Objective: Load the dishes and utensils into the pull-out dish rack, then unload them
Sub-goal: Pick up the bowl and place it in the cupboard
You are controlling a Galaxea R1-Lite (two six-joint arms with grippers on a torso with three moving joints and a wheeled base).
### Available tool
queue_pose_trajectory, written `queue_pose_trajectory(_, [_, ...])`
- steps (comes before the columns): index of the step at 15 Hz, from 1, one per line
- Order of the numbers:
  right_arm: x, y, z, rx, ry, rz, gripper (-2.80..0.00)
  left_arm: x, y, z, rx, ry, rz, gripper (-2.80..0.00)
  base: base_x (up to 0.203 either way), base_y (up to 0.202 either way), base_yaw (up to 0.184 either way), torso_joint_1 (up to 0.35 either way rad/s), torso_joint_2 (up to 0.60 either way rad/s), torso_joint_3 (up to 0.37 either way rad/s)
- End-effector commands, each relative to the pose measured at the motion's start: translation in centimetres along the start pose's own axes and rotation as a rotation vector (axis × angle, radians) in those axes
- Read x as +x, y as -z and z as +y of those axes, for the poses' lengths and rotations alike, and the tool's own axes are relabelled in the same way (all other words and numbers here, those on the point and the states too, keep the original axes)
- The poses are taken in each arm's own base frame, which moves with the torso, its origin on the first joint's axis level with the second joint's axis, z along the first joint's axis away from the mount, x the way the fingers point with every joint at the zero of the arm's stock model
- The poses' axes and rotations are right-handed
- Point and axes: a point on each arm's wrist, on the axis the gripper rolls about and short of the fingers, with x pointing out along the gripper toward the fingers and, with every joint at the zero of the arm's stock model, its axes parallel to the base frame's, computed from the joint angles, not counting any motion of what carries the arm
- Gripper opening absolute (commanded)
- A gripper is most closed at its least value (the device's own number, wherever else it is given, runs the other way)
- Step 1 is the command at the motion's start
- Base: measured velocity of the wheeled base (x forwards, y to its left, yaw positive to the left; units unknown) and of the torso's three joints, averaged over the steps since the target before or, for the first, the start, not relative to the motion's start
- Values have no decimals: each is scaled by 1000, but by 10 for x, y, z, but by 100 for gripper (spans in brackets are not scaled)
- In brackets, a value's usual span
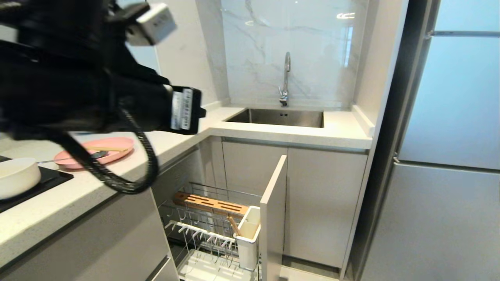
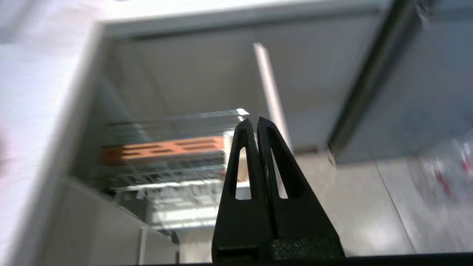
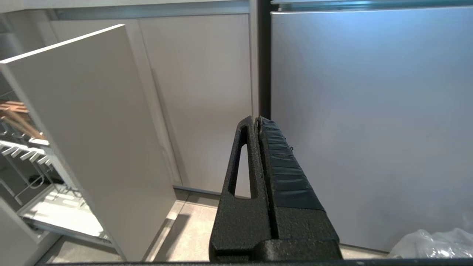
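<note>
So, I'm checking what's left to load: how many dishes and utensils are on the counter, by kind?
Cream-white bowl: 1
Pink plate: 1
Chopstick on the plate: 1
Spoon on the plate: 1
Total: 4

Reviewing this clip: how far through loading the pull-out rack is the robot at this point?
Done: a chopstick stands in the white utensil cup of the pull-out dish rack. In hand: nothing; the left gripper is shut and empty above the counter. Left: the cream-white bowl and the spoon on the pink plate remain on the counter; loading follows.
</note>
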Motion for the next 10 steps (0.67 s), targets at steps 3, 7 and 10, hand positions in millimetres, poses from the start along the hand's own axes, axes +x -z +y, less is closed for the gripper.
queue_pose_trajectory(3, [0,0,0,1,0,1,-280,-104,3,74,-110,-226,-221,-280,0,0,0,0,0,0])
queue_pose_trajectory(7, [0,0,0,1,0,1,-280,-183,44,90,-130,-360,-349,-280,0,0,0,0,0,0])
queue_pose_trajectory(10, [0,0,0,1,0,1,-280,-229,105,76,-84,-354,-415,-280,0,0,0,0,0,0])
